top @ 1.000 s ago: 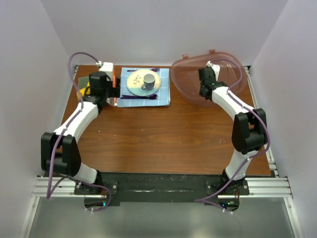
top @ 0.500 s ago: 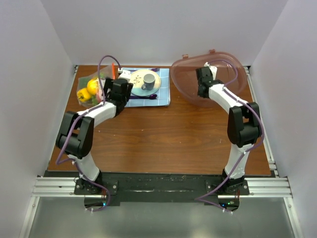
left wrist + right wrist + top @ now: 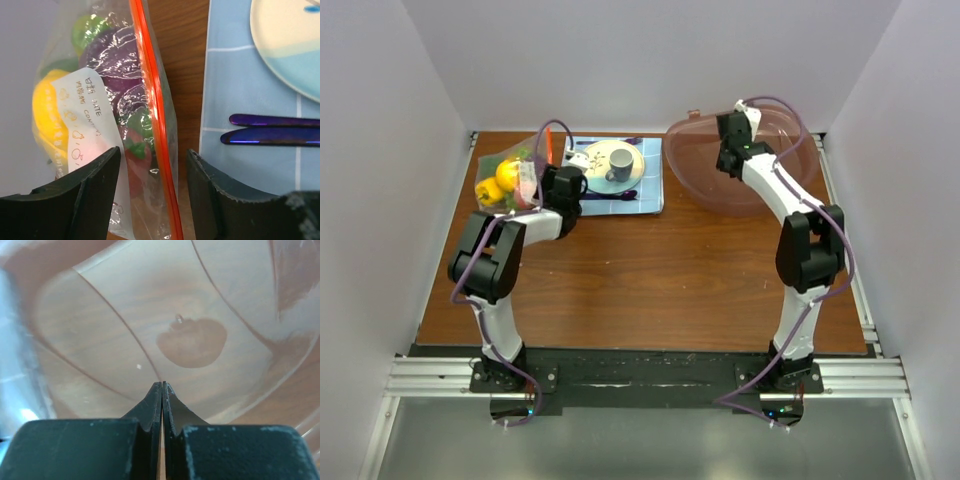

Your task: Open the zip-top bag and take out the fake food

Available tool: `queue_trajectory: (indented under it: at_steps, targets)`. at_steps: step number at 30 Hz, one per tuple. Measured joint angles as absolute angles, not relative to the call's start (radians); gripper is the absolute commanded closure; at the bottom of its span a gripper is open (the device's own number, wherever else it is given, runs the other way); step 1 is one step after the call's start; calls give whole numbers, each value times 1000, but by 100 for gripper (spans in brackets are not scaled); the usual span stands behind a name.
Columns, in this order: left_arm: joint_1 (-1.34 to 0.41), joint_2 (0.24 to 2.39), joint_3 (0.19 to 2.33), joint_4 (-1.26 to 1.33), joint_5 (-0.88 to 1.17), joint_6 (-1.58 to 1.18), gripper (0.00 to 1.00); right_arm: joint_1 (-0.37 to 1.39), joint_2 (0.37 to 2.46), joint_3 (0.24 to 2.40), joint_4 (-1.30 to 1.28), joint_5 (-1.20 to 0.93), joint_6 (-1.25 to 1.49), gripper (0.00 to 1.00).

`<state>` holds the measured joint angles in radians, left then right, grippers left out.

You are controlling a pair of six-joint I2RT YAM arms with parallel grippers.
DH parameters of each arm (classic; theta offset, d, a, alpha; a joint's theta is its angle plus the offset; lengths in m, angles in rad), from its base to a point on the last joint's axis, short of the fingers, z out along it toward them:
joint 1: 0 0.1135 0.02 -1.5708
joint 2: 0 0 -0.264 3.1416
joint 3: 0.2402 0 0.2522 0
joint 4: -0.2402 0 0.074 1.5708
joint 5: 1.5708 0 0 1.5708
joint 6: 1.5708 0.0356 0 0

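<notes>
Locating the bag: we find the zip-top bag [image 3: 102, 70] at the table's far left, just beside the blue placemat [image 3: 250, 95], with the fake food [image 3: 47, 112] inside it.
Step in hand: we judge this the first grasp on the zipper edge; the bag looks sealed and nothing is out.
Left gripper [image 3: 152, 160]: jaws partly apart, straddling the orange-red zipper strip [image 3: 154, 107], gripping nothing that we can see.
Right gripper [image 3: 162, 387]: jaws pressed together, empty, over the pinkish bowl [image 3: 190, 340].
Next move: we think the left must pinch one lip of the strip while the right crosses over for the other.
Materials: crinkly glossy clear film with a white paper label [image 3: 85, 117]; smooth rounded plastic pieces in yellow, purple, green and red.
Surroundings: pale plate [image 3: 285, 35] and purple cutlery [image 3: 275, 127] on the placemat.
</notes>
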<state>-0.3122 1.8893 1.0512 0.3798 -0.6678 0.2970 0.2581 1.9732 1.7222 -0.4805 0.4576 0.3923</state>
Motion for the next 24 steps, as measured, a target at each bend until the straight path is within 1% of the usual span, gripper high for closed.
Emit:
queue_trajectory:
  at_steps: [4, 7, 8, 10, 11, 13, 17, 22, 24]
  targets:
    - [-306, 1907, 1036, 388, -677, 336, 48, 254, 2020, 1631, -493, 477, 406, 100]
    - [-305, 1905, 1022, 403, -685, 351, 57, 254, 2016, 1518, -499, 480, 426, 100]
    - [-305, 1897, 1013, 402, -686, 356, 68, 254, 2006, 1480, -496, 479, 432, 100]
    - [-305, 1874, 987, 403, -686, 364, 81, 254, 1964, 1388, -484, 477, 447, 100]
    - [-304, 1857, 973, 402, -686, 370, 94, 254, 1934, 1346, -487, 475, 454, 100]
    - [-302, 1823, 946, 402, -686, 381, 100, 254, 1869, 1271, -474, 470, 464, 100]
    - [-293, 1750, 889, 400, -684, 390, 100, 254, 1735, 1159, -458, 445, 495, 100]
    - [-262, 1679, 838, 378, -677, 390, 100, 270, 1670, 1071, -444, 402, 534, 100]
    - [-244, 1640, 818, 350, -661, 388, 100, 296, 1637, 1002, -434, 390, 553, 100]
